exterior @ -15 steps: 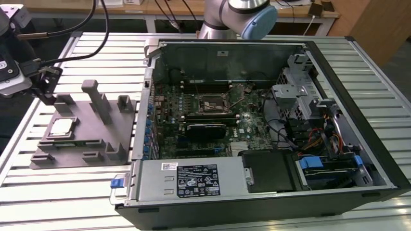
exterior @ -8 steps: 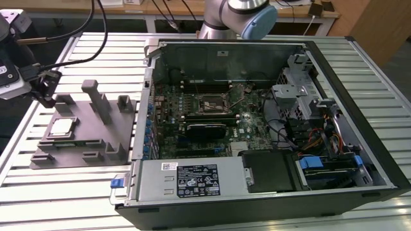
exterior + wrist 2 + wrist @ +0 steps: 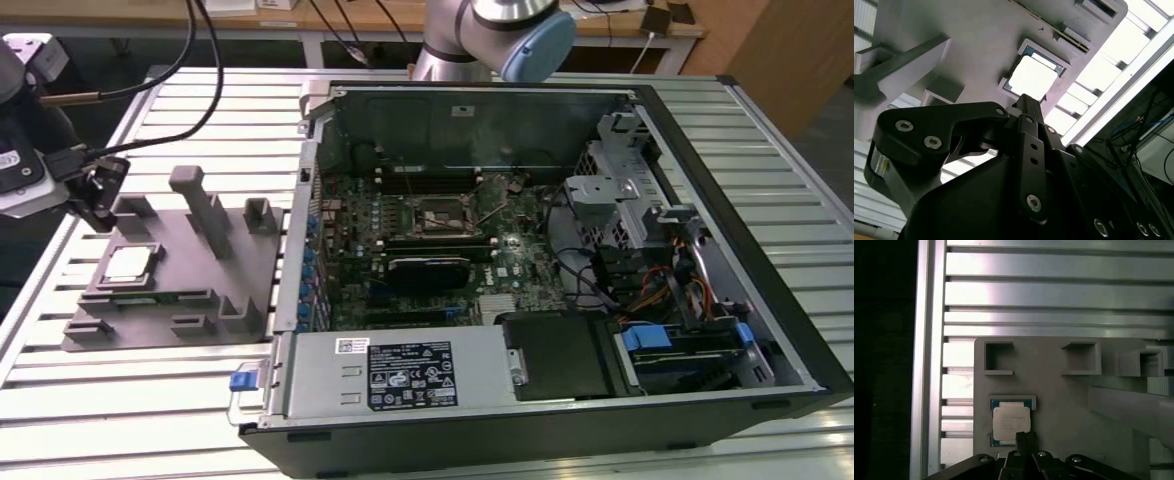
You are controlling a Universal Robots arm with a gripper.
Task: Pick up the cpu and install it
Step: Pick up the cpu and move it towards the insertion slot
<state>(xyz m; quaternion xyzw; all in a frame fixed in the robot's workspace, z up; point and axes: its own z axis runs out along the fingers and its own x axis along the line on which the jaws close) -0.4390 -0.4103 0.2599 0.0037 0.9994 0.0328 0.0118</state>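
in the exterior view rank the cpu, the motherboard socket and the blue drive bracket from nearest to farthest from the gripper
From the gripper, at the exterior view's left:
1. cpu, close by in the grey fixture.
2. motherboard socket, in the middle of the computer case.
3. blue drive bracket, toward the case's right end.

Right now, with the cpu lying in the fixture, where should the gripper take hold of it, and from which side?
Probably from straight above, pinching two opposite edges of the cpu. It lies flat, top up, in a shallow pocket of the grey fixture, so a sideways approach looks blocked.
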